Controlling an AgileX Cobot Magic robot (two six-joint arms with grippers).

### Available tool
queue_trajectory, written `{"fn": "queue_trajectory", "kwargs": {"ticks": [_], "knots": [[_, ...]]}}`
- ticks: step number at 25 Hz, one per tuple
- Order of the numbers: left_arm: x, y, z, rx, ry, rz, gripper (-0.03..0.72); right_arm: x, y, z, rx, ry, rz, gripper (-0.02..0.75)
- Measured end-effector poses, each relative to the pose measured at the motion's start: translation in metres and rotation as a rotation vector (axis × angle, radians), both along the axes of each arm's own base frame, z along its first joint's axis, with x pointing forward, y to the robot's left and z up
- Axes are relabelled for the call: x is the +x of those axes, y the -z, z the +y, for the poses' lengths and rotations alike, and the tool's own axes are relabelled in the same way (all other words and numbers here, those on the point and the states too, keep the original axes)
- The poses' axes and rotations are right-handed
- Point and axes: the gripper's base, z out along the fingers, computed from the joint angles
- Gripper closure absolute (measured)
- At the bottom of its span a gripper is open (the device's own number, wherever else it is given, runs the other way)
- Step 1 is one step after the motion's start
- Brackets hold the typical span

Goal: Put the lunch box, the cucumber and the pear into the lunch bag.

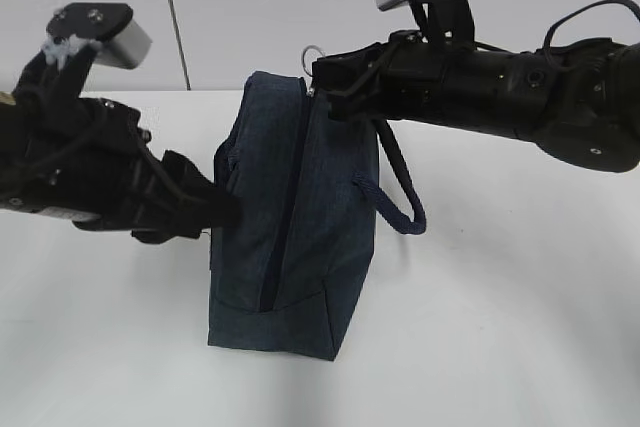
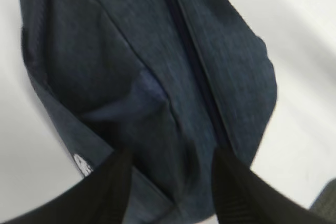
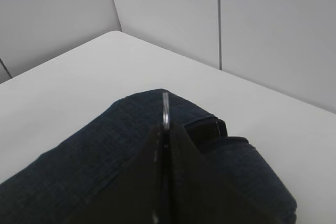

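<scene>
Nearest the exterior camera: the lunch bag [image 1: 290,237], standing upright on the white counter [image 1: 500,347], zipper [image 1: 283,217] running along the top face from far end to near end and, as far as visible, closed.

Left hand [image 1: 222,209] moving, open, just over the bag's left flank; in the left wrist view, two dark fingers [image 2: 113,182] parted, fabric in view beyond them, a fold pushed up just beyond. Spread moderately, above the cloth, with none between them yet. Likely purpose: taking hold of the bag's left side while the other end is held still.

Right hand [image 1: 322,77] clamped shut at the bag's far top corner. In the right wrist view, both fingers meet flat with a thin metal ring pull [image 3: 166,109] standing up from between them. In the exterior view the same ring shows just above the corner. Held there, presumably, to draw the slider along and open the bag.

Outward from the hands: a looped handle [image 1: 400,197] hanging off the bag's right side, slack. Bare counter beyond, pale wall panels behind.

Lunch box, cucumber and pear: none visible in any view; nothing packed as yet, to judge from the closed zipper.
</scene>
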Motion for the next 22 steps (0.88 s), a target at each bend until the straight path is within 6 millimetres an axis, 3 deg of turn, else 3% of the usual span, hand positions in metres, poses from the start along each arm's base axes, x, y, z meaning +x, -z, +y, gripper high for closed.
{"fn": "queue_trajectory", "kwargs": {"ticks": [7, 22], "knots": [[0.019, -0.015, -0.002, -0.059, -0.098, -0.156, 0.379, 0.000, 0.000, 0.000, 0.000, 0.000, 0.000, 0.738], [0.055, 0.008, -0.024, -0.020, -0.104, -0.096, 0.377, 0.000, 0.000, 0.000, -0.003, -0.003, -0.001, 0.738]]}}
